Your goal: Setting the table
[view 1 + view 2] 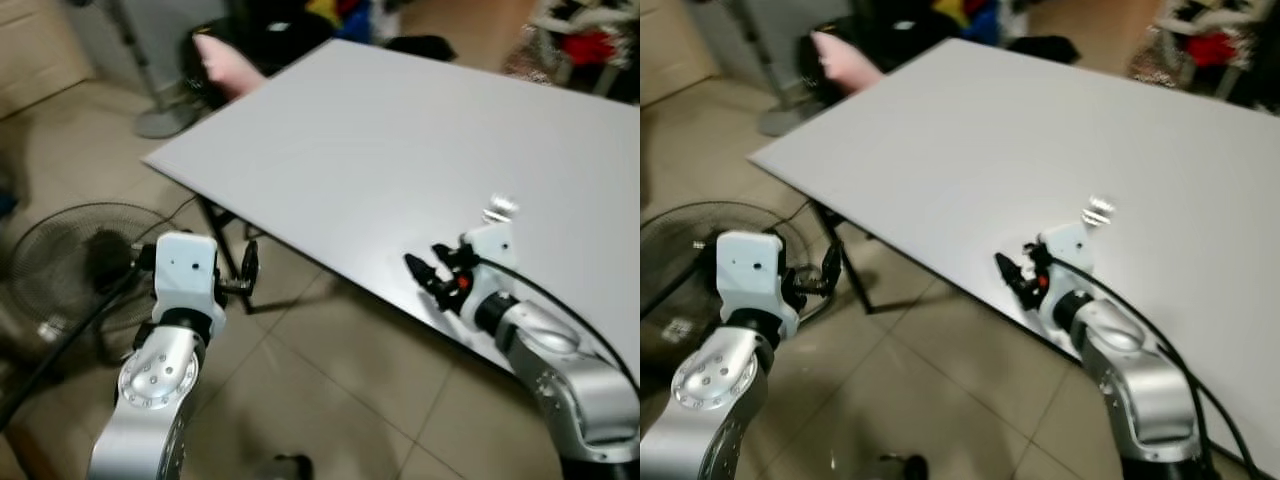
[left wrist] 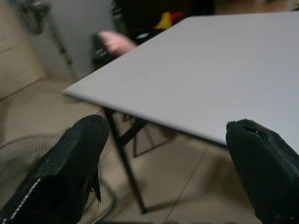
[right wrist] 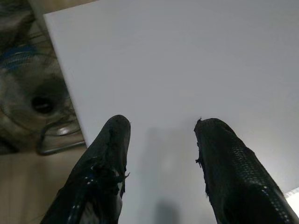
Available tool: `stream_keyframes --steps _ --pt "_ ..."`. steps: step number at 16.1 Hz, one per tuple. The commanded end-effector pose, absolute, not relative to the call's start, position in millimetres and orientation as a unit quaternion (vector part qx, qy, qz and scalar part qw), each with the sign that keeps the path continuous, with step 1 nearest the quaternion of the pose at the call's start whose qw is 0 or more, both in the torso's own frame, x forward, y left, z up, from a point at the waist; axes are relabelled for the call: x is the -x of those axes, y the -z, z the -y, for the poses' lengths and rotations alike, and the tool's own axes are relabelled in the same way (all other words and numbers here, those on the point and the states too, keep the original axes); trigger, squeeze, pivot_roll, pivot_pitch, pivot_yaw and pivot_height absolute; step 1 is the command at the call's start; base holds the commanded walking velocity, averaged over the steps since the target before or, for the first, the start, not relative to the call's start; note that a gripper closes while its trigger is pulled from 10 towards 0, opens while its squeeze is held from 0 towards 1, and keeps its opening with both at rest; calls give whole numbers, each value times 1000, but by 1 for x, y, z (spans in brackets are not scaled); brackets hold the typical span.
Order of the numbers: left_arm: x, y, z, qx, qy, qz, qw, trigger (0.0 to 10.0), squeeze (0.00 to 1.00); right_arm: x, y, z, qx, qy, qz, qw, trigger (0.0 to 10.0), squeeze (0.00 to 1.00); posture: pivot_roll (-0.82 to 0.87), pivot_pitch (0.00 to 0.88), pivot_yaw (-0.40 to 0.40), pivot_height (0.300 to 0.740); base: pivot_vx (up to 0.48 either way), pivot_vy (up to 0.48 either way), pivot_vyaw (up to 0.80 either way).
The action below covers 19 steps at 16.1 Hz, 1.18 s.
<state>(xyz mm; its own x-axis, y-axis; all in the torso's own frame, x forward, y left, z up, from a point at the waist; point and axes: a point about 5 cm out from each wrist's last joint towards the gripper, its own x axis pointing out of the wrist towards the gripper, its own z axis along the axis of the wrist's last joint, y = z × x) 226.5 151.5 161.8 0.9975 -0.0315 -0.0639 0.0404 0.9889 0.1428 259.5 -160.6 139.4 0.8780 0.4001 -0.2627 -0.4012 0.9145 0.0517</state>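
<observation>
Desk (image 1: pixel 400 140) — rectangular, flat matte grey-white top, thin edge, sharp corner toward the robot's left; black metal folding legs (image 1: pixel 225 240) beneath. It stands on a floor (image 1: pixel 320 390) of glossy beige tiles with dark grout lines.

Left pincer (image 1: pixel 247 272) — two black textured fingers (image 2: pixel 70 172) spread apart, released, nothing between them. It hangs over the floor beside the desk's near edge, on a silver arm with a white boxy wrist housing.

Right pincer (image 1: pixel 420 272) — black fingers (image 3: pixel 110 158) parted, empty, hovering just above the desktop near its near edge; a black cable runs along the silver arm.

Floor fan (image 1: pixel 85 260) — round dark wire cage, beside the left arm.

Pink soft item (image 1: pixel 228 62) — rounded, blurred, beyond the desk's far left corner.

Coloured clutter (image 1: pixel 340 12) — indistinct, beyond the far edge.
</observation>
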Motion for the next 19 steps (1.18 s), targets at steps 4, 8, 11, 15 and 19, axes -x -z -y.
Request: stream_keyframes --steps 4,8,11,15,19 --pt "-224 -161 -156 -74 8 -32 997 10000 0 -261 -146 152 -19 -226 -115 967 10000 0 -101 41 72 740 0 0 800" --pt "-223 -161 -157 -67 1 -33 997 10000 0 -260 -143 149 -17 -238 -122 963 10000 0 -94 48 58 740 0 0 800" --pt "-221 -163 -158 -64 -7 -31 997 10000 0 -263 -141 150 -27 -226 -122 966 10000 0 -89 51 50 740 0 84 710" --pt "-222 -166 -162 -71 -14 -26 997 10000 0 -270 -140 155 -30 -183 -116 976 10000 0 -81 55 42 740 0 257 0" --pt "-223 -167 -166 -78 -16 -25 997 10000 0 -272 -138 157 -4 -143 -112 983 10000 0 -83 56 53 740 0 253 0"
